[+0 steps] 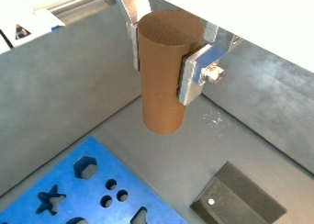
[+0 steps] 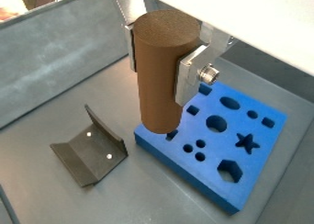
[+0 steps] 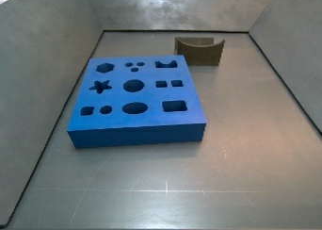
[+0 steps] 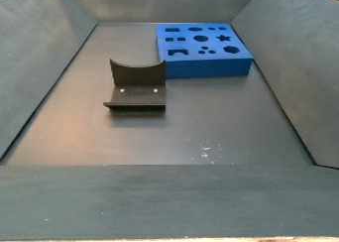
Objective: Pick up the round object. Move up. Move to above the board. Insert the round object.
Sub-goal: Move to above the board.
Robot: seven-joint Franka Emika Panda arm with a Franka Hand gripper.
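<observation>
In both wrist views my gripper (image 1: 163,55) (image 2: 160,67) is shut on the round object (image 1: 163,95) (image 2: 160,104), a slim brown cylinder held upright. Silver fingers (image 1: 196,70) (image 2: 188,78) clamp its upper half from two sides. Its lower end hangs free above the grey floor. The board (image 1: 84,186) (image 2: 240,140) (image 3: 132,106) (image 4: 205,53) is a thick blue slab with star, round, square and hexagon holes, lying flat below and to one side of the peg. Neither side view shows the gripper or the peg.
The fixture (image 1: 241,205) (image 2: 92,147) (image 3: 199,49) (image 4: 135,85), a dark L-shaped bracket with a curved notch, stands on the floor apart from the board. Sloping grey walls (image 3: 51,45) (image 4: 40,77) enclose the floor on all sides.
</observation>
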